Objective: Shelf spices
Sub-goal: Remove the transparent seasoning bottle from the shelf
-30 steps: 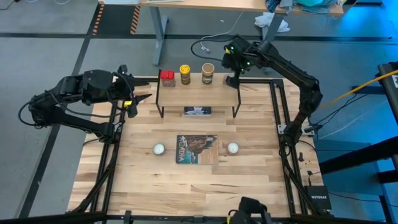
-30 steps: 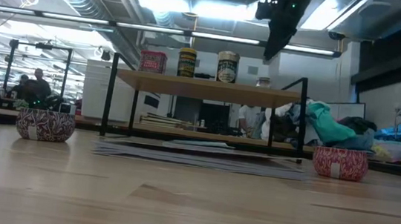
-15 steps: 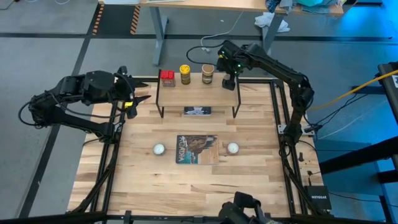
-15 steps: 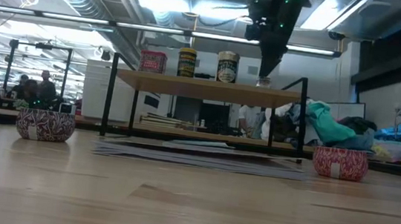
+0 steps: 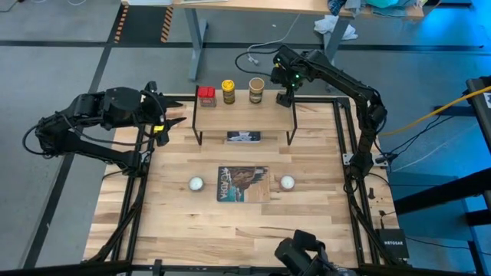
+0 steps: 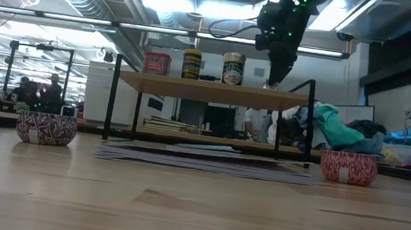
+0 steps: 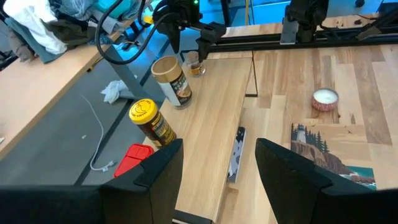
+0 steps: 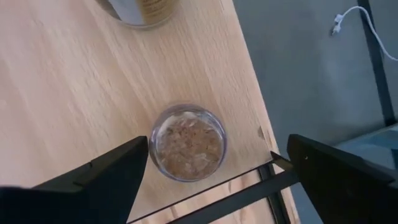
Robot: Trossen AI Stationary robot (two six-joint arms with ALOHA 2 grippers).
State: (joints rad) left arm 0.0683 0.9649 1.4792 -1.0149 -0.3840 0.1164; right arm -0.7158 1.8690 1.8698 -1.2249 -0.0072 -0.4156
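Spices: tin [image 5: 205,95], yellow jar [image 5: 228,91], tan jar [image 5: 256,90] lined along shelf [image 5: 244,116] back edge | tiny jar [image 8: 188,142] at its right end, hidden in high view under right gripper [image 8: 211,180], spread wide | left gripper [image 7: 214,165] part open, empty, off left edge

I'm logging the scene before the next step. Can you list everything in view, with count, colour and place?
Shelf: one, light wood on black legs, far middle of the table.
Tin: one, red, shelf's left end.
Yellow jar: one, dark body, beside the tin.
Tan jar: one, wider, right of the yellow jar.
Tiny jar: one, brownish, shelf's right end.
Round tins: two, white-topped, either side of the book.
Book: one, dark, table centre.
Card: one, dark, under the shelf.
Left gripper: open, off the shelf's left end.
Right gripper: open, over the tiny jar.
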